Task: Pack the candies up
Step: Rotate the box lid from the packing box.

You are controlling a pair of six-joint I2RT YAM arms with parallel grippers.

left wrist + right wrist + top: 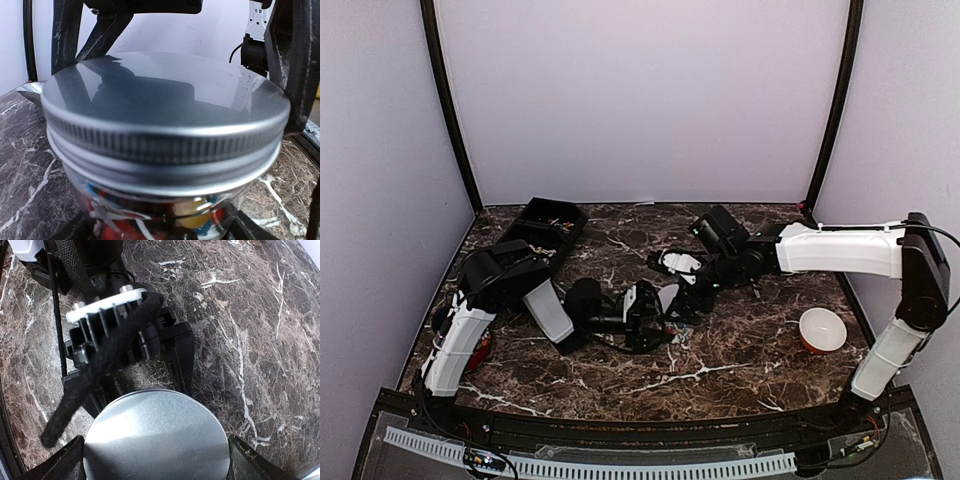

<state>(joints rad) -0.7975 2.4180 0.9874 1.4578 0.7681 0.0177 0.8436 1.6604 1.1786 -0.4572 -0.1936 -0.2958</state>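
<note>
Candies [192, 220] in red, yellow, blue and white, packed inside the glass jar [150, 202], visible through its wall just under the rim. Jar upright near the middle of the dark marble counter [750, 360], capped by a flat silver lid [165, 95] with a ribbed band round its edge.

Left hand [663, 310] in from the side, level with the counter, closed on the jar's glass body below the lid, one finger [183, 357] on each side.

Right hand [156, 460] above the jar, pointing down, spread wide and straddling the lid. Its fingers [62, 462] just beside the rim on opposite sides; impossible to tell whether touching the metal. Both hands close together, the right directly over the left's grip.

Black bin [550, 222] at the back left of the counter, small coloured bits inside, well apart from the jar. White bowl [822, 330] with an orange outside near the right edge, close to the right arm, also well apart. Thick black cable [95, 375] slanting across the left wrist, just beyond the lid in the right wrist view.
</note>
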